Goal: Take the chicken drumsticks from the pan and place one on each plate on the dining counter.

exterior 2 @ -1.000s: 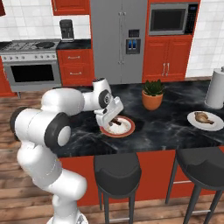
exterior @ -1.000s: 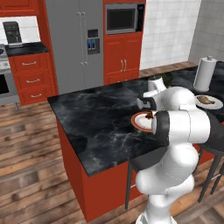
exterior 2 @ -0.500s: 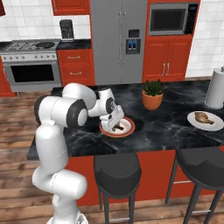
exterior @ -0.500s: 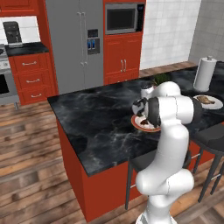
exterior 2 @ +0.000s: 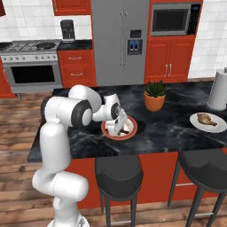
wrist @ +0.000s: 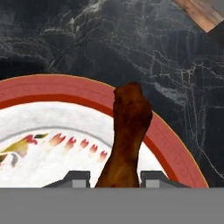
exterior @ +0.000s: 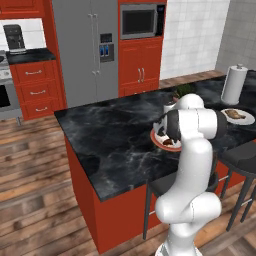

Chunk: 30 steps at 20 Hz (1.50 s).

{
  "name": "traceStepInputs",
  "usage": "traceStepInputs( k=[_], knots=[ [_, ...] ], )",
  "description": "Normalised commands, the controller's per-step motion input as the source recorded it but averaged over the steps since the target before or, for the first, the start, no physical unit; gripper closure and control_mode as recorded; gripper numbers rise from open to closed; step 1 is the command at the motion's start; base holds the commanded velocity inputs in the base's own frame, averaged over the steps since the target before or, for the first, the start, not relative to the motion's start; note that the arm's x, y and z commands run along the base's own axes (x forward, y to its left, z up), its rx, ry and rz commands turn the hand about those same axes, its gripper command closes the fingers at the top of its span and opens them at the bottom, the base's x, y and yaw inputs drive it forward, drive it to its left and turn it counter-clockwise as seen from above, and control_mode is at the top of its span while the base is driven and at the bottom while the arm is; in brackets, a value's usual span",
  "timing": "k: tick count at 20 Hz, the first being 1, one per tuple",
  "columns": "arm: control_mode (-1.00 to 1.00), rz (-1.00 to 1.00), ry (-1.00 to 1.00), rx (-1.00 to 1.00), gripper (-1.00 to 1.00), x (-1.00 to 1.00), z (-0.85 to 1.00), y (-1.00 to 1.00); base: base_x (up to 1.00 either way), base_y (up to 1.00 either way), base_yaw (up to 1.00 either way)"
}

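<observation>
Two plates on the dining counter (exterior 2: 177,133), each with a drumstick on or over it.
Broad bare marble lies left of the red-rimmed plate (exterior 2: 130,131), which sits near the stool-side edge; the plain white plate (exterior 2: 208,122) carries the golden drumstick (exterior 2: 205,118) (blurred in the left base view). Arm links hide most of the gripper (wrist: 114,179); the hand view has its fingers (wrist: 75,178) closed on the dark drumstick (wrist: 127,135) over that plate, lower end cut off.

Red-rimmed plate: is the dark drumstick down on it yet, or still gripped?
Still gripped: the dark drumstick sits between the gripper tips, low over the red-rimmed plate.
</observation>
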Motion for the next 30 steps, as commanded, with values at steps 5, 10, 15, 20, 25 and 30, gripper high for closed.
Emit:
traceStepInputs(
  k=[5,10,15,20,25,30],
  knots=[
    [-1.0,0.07,0.0,0.02,1.0,0.33,0.0,-0.01,0.0,0.0,0.0],
    [-1.0,0.02,0.0,0.0,-1.0,0.19,0.12,0.07,0.0,0.0,0.0],
    [-1.0,0.03,-0.01,0.0,-1.0,0.03,0.0,-0.02,0.0,0.0,0.0],
    [-1.0,0.11,-0.27,0.01,-1.0,-0.45,0.13,-0.1,0.0,0.0,0.0],
    [-1.0,0.15,-0.47,0.01,-1.0,-0.71,0.9,0.0,0.0,0.0,0.0],
    [-1.0,0.19,-0.58,0.0,-1.0,-0.97,1.0,0.04,0.0,0.0,0.0]
  ],
)
